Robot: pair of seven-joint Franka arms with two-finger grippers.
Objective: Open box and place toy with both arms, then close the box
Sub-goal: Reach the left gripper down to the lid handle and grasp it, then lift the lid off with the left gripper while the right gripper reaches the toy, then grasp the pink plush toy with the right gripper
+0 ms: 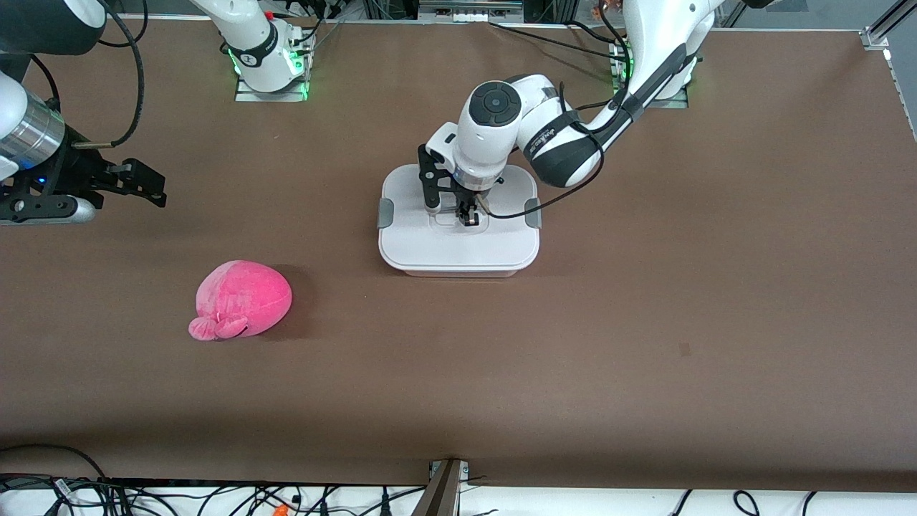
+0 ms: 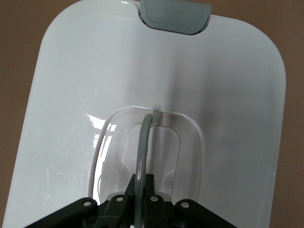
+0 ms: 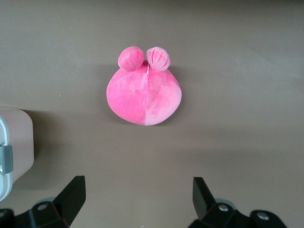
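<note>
Gripping the clear handle (image 2: 142,147) of the still-lidded box (image 1: 458,247), left claw (image 1: 469,213) clenched; right claw (image 3: 137,199) released, waiting above bench (image 1: 645,322); toy (image 1: 242,299) unplaced.

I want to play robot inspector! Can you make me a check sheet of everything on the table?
Surface: brown table, bare, one small dark mark.
Job's things: box with its lid on; toy lying nearer the front camera, toward the right arm's end.
Clutter: nothing seen.
Grippers: left pincer shut on the lid's clear handle; right pincer open, waiting above the table near the toy.
Cables: black, on both arms and along the table's edge.
Surroundings: metal framing.
</note>
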